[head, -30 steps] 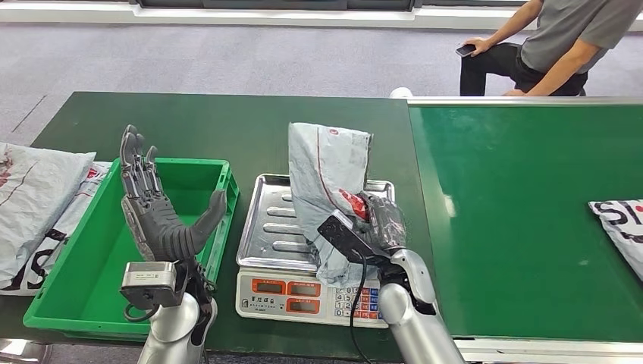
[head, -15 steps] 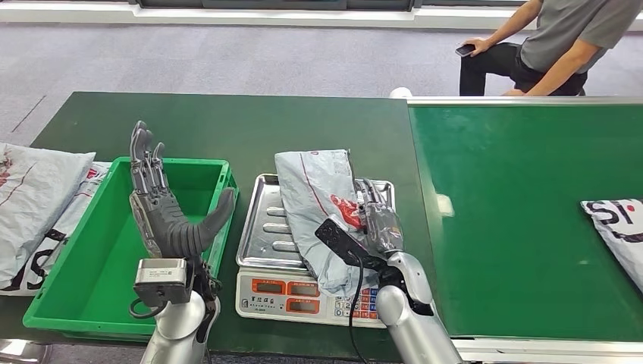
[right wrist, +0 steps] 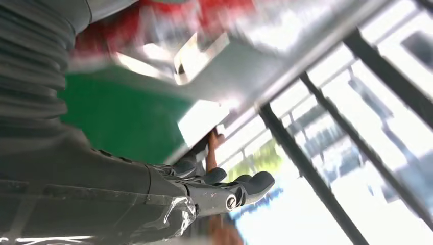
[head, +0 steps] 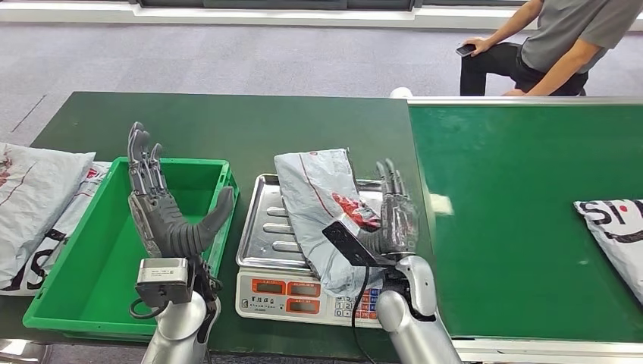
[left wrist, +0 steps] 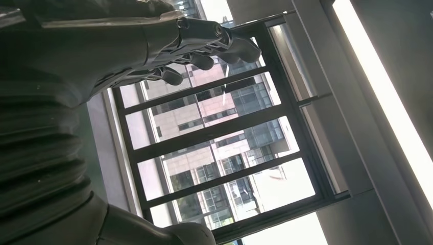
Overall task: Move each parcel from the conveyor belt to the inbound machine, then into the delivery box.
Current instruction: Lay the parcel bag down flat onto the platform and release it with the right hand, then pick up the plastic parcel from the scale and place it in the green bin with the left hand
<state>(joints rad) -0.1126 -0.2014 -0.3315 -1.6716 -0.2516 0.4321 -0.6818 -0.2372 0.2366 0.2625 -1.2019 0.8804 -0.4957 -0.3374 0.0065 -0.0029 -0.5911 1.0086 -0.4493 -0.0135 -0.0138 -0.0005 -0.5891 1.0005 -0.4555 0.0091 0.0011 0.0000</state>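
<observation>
Parcel on the scale tray looks soft, light, slippery — best pinched at its near edge. Right robot hand beside it, fingers apart; left robot hand spread, empty.

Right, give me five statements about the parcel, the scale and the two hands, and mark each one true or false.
1. The grey parcel lies on the tray of the scale. True.
2. The right hand grips the parcel and holds it in the air. False: its fingers are spread beside the parcel, which rests on the tray.
3. The left hand is open, raised over the green bin. True.
4. The green bin holds a parcel. False: no parcel shows inside it.
5. Another parcel lies on the conveyor belt, to the robot's right. True.
</observation>
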